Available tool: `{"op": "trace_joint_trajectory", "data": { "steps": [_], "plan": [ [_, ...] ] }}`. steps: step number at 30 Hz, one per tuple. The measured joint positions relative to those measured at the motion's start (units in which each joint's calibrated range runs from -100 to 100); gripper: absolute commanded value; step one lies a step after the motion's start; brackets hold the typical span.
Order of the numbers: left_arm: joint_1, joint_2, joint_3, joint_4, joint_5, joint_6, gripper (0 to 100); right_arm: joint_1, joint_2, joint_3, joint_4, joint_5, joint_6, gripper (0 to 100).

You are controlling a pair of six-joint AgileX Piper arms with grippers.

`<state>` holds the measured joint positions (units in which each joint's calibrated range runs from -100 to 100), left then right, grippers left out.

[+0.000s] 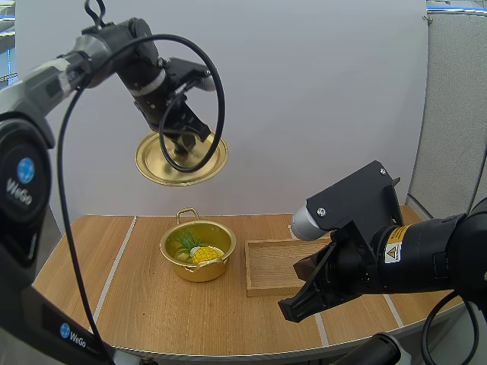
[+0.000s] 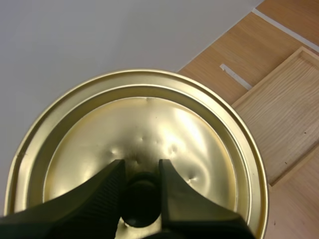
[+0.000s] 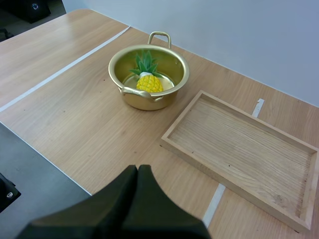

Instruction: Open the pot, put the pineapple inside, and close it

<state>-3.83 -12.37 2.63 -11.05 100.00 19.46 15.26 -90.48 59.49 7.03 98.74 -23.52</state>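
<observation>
Pineapple (image 1: 204, 253) (image 3: 148, 82) inside the open pot (image 1: 199, 271) (image 3: 144, 100), lying on its floor, green crown and yellow body both in sight. Pot standing on the table (image 1: 152, 304) (image 3: 75, 114) toward the back edge, somewhat left of the middle, one handle to the back and one to the front. Wooden tray (image 1: 275, 265) (image 3: 239, 144) just to the right of the pot, near but not touching, flat on the table with nothing in it.

Lid (image 1: 156, 169) (image 2: 149, 124) off the pot and held high above the table's back edge, tilted, gold top face toward the high camera. Left gripper (image 1: 183, 141) (image 2: 141, 172) pinching the lid's dark knob between its two fingers, the fingers close either side of it.

Right gripper (image 1: 294, 310) (image 3: 138, 172) low over the front part of the table, just ahead of the tray's front edge, fingers pressed together into one dark wedge, holding nothing, well apart from the pot.
</observation>
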Motion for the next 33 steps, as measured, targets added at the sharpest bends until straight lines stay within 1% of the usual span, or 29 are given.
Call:
{"op": "trace_joint_trajectory", "data": {
  "steps": [7, 12, 17, 20, 25, 27, 33],
  "plan": [
    [0.00, 5.7, 2.6, -0.8, 0.0, 0.2, 0, 0.0, 0.0, 0.0, -0.2, 0.0, 0.0, 0],
    [0.00, 6.4, 8.6, -0.9, 0.0, 1.4, 0, 0.0, 0.0, 0.0, -0.2, 0.0, 0.0, 0],
    [0.00, 6.5, 10.3, -0.9, 0.0, 1.9, 0, 0.0, 0.0, 0.0, -0.2, 0.0, 0.0, 0],
    [0.00, 6.5, 13.6, -0.9, 0.0, 2.2, 0, 0.0, 0.0, 0.0, -0.2, 0.0, 0.0, 0],
    [0.00, 6.5, 19.6, -1.0, -7.1, 3.5, 0, 0.0, 0.0, 0.0, -0.2, 0.0, 0.0, 0],
    [0.00, 6.5, 20.1, -1.0, -10.4, 3.6, 0, 0.0, 0.0, 0.0, -0.2, 0.0, 0.0, 0],
    [0.00, 6.6, 20.1, -1.4, -15.2, 4.5, 0, 0.0, 0.0, 0.0, -0.2, 0.0, 0.0, 0]
  ]
}}
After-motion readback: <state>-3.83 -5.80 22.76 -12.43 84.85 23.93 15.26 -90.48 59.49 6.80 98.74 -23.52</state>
